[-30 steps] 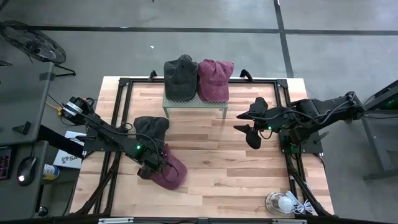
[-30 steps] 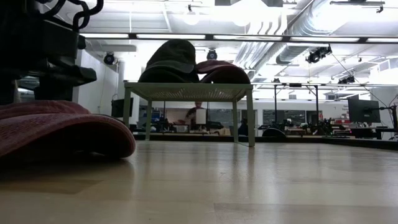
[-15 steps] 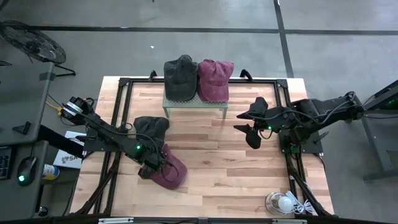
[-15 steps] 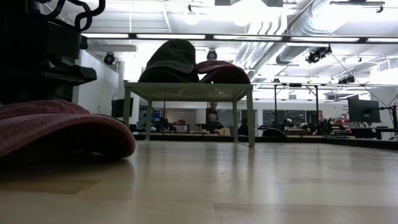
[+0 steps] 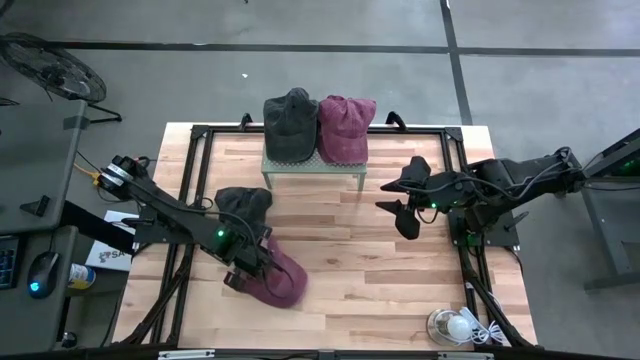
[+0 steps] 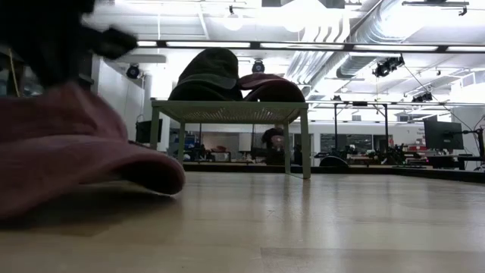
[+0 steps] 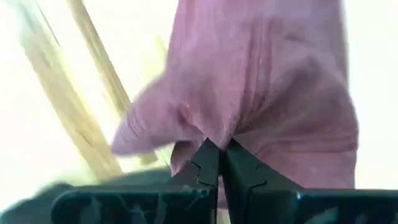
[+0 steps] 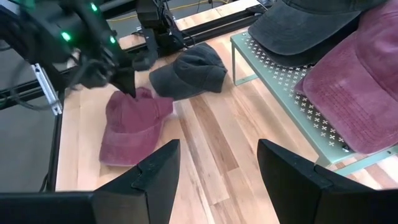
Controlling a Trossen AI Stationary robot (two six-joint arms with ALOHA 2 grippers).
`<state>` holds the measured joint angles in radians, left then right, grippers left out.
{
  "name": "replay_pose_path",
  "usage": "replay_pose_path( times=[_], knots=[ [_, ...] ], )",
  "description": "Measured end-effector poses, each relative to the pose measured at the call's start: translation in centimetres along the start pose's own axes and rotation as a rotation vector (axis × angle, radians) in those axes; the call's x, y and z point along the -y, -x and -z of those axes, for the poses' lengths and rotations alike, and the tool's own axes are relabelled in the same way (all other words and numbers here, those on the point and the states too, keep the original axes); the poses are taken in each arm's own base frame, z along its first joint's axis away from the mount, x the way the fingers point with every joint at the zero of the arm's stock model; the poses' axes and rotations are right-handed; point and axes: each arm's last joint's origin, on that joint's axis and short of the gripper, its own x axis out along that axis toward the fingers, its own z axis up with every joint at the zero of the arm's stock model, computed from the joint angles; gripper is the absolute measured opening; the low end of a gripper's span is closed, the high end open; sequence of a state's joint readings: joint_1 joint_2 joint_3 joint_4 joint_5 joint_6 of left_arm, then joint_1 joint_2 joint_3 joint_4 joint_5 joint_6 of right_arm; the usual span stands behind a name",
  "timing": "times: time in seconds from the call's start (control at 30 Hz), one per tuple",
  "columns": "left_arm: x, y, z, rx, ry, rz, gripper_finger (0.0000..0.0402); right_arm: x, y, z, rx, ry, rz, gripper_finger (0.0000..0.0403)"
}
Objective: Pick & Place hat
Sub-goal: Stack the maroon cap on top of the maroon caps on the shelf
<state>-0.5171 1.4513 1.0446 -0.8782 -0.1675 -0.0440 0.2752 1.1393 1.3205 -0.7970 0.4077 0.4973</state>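
Wooden planks make up my table (image 5: 400,270), which has a black frame around its edge and grey concrete floor on all sides. At the table's far edge stands a small pale green rack (image 5: 313,167), my landmark for everything else. Two caps rest on top of the rack, side by side and touching: a dark grey one (image 5: 289,124) and a maroon one (image 5: 345,127).

On the table in front of the rack, toward my left arm's side, lies another dark grey cap (image 5: 243,203). Just beyond it, farther from the rack, is the maroon hat (image 5: 278,281) I am working on. My left pincer (image 5: 247,260) is at that hat, its two fingers (image 7: 208,169) pressed together on a pinch of the maroon cloth, as the left wrist view shows. From table height, the hat (image 6: 68,159) appears tilted, its brim edge near the wood.

My right pincer (image 5: 406,208) hangs above the table off the rack's other side, well apart from every cap, with its fingers (image 8: 155,171) about half open. A white bulb lamp (image 5: 452,326) sits at the table's near corner on that same side, far from the rack.
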Motion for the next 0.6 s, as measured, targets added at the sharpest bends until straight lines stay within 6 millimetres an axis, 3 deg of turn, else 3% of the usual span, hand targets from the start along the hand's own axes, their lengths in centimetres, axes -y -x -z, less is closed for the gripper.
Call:
replay_pose_path(
  times=[0.37, 0.6],
  knots=[
    [-1.4, 7.8, -4.5, 0.212, -0.081, -0.103, 0.0001, -0.3, 0.0, 0.1, -0.046, 0.054, -0.092, 0.0207],
    [-2.9, 10.7, -6.2, 0.364, -0.024, -0.187, 0.0000, -0.8, 0.1, -0.7, 0.034, 0.086, -0.150, 0.0207]
  ],
)
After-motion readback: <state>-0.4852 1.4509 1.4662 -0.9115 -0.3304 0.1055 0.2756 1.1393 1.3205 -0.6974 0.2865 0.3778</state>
